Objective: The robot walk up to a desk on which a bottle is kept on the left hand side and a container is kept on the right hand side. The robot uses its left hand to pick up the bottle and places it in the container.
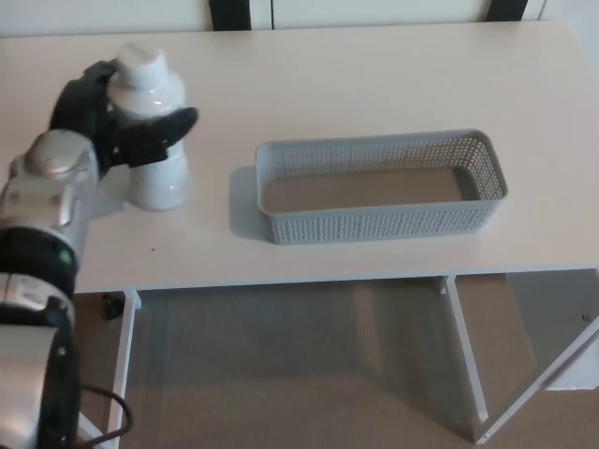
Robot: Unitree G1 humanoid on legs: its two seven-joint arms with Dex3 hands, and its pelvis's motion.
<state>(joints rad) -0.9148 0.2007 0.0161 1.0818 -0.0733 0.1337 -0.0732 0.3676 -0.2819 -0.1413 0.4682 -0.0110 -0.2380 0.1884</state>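
A white plastic bottle (pixel 156 159) with a white cap is at the left of the white desk (pixel 356 75), a little farther from the camera than before. My left hand (pixel 112 126) is shut on it, thumb across its front and fingers behind its neck. The silver forearm comes up from the lower left. A grey perforated container (pixel 379 187) lies to the right of the bottle, long side across the desk, with nothing inside. My right hand does not show.
The desk's front edge (pixel 281 281) runs across the middle of the picture, with white legs and beige carpet below. Dark posts stand against the wall behind the desk.
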